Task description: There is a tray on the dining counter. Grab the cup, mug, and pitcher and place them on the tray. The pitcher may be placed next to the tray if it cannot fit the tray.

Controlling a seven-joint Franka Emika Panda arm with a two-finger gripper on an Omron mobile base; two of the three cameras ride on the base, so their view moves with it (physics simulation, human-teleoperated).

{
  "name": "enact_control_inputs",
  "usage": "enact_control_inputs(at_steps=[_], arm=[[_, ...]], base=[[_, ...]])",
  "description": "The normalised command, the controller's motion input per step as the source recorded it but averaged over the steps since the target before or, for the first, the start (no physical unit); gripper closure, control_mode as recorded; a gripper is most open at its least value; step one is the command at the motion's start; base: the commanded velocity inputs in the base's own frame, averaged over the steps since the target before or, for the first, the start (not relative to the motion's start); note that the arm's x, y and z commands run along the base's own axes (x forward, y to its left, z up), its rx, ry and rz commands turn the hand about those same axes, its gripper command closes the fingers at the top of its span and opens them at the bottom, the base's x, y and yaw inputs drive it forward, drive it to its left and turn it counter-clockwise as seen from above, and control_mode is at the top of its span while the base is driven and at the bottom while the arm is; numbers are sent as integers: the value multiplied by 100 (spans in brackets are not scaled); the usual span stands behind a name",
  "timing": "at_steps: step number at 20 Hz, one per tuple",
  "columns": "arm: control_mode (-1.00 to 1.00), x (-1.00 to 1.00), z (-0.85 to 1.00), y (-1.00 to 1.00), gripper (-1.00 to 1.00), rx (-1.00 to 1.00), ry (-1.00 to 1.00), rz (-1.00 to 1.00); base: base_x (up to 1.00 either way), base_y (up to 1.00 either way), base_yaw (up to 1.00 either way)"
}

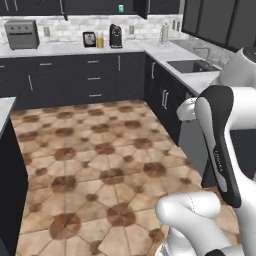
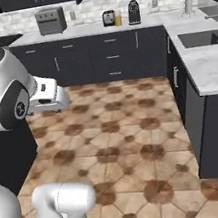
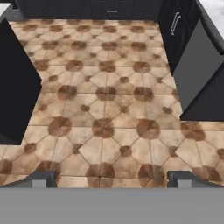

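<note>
Right now the end effector is released: in the hand view both fingertips stand wide apart w/ nothing between them, just tiled floor straight ahead & below.

Dining tabletop: in the left base view a white marble corner on a dark base sits off to the end effector's left, at the pic's edge. The hand view gives the same unit as a dark block left of the fingertips, w/ a sliver of white top at the far upper-left corner. What lies on it can't be told from that sliver.

The base views add the far wall, which the hand view cuts off. A rear tabletop runs well ahead of the end effector and carries a grey toaster oven, a black coffee machine and a small yellowish item just beside it. That item is too small to tell what it is. A sink sits ahead & to the right, w/ a paper-towel roll near the corner.

The hand view shows only the lower fronts and a bit of the white top of that right-hand run, incl. a grey panel to the right of the end effector.
</note>
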Motion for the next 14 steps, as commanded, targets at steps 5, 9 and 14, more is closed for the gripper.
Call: enact_control_inputs(at_steps=[5,9,14], arm=[[100,0,0,0,-100,0,0,0],[100,0,0,0,-100,0,0,0],[100,0,0,0,-100,0,0,0]], base=[[100,0,0],[100,0,0],[100,-1,0]])
